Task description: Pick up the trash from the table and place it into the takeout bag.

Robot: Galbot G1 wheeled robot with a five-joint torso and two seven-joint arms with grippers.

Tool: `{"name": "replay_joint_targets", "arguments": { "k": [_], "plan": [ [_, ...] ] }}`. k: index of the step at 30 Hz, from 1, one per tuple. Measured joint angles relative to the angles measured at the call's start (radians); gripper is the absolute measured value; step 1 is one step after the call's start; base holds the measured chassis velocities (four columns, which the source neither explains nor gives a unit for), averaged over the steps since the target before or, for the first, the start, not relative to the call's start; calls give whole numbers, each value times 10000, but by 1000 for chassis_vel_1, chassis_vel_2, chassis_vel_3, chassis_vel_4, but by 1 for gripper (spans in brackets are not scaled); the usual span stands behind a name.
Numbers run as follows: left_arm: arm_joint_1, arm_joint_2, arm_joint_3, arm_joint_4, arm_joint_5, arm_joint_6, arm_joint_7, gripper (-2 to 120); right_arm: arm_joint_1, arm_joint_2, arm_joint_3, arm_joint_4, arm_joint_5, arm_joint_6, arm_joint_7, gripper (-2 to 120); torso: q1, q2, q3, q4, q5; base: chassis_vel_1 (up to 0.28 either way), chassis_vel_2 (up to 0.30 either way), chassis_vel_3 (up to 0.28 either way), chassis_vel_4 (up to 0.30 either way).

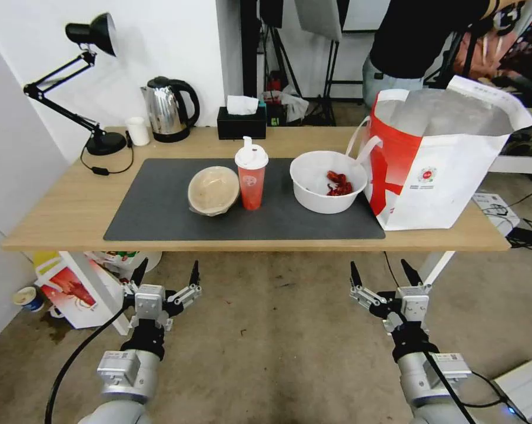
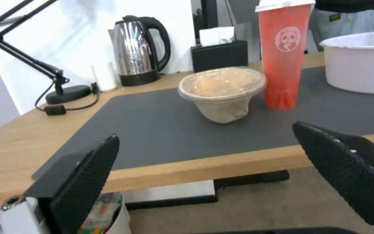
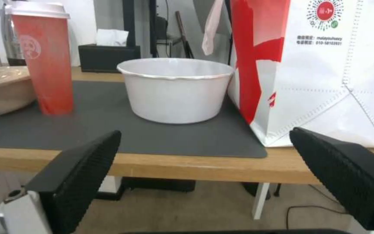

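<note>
— Table (image 1: 60,206) of light wood, seen from above and in front, with a dark grey mat (image 1: 154,212) across its middle. What sits on the mat?

— Three leftovers in a row. A beige plastic-wrapped bowl (image 1: 213,189) lies tilted toward the front edge of the mat. Just beside it stands a red drink cup (image 1: 251,179) with a white spouted lid, upright. On the cup's other side, a little apart, is a white round bowl (image 1: 328,182) holding red food scraps.

— And the takeout bag?

— The takeout bag (image 1: 442,165) — white with a red side panel and silver lining — stands open at the mat's right end, touching or nearly touching the white bowl, its strap handles hanging toward it.

— Where are the arms?

— Both hang below the table's front edge, over the floor. The left pincer (image 1: 166,274) sits in front of the mat's left half, fingers spread wide, holding nothing. The right pincer (image 1: 383,274) sits in front of the mat's right end — also wide and empty.

— Anything behind the mat?

— A black desk lamp (image 1: 95,88), a small white cup (image 1: 138,131), a steel kettle (image 1: 169,109) and a black tissue box (image 1: 241,121) along the back edge.
</note>
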Motion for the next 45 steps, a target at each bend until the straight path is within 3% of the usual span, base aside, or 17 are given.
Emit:
{"name": "replay_joint_targets", "arguments": {
  "k": [11, 17, 21, 26, 32, 39, 45],
  "plan": [
    [0, 0, 0, 0, 0, 0, 0, 100, 6, -3, -8, -3, -6, 7, 1, 100, 0, 1, 0, 0, 0, 0, 0, 0, 0],
    [0, -1, 0, 0, 0, 0, -1, 100, 573, -294, -1001, -433, -675, 1585, 291, 100, 0, 0, 0, 1, 0, 0, 0, 0, 0],
    [2, 0, -4, 0, 0, -1, -3, 100, 676, -343, -1170, -496, -779, 1826, 334, 100, 0, 0, 0, 0, -3, 0, 0, 0, 0],
    [0, 0, 1, 0, 0, -1, -2, 100, 1059, -609, -1998, -678, -1406, 3262, 553, 100, 0, 0, 1, 0, 1, 0, 0, 0, 0],
    [0, 0, 1, 0, 0, -1, 0, 100, 1479, -1492, -1825, -550, -1576, 3510, 646, 100, 0, 0, 0, 0, 4, 0, 0, 0, 0],
    [0, 0, 0, 0, 0, 0, -1, 100, 2199, -3426, -289, -351, -165, 2367, -12, 100, 1, 0, 1, 0, 2, 0, 0, 0, 0],
    [0, -1, 0, 0, 0, 0, 0, 100, 2669, -4708, 145, -349, 820, 1745, -176, 100, 1, 0, 1, -1, 3, 0, 0, 0, 0]
  ]
}}
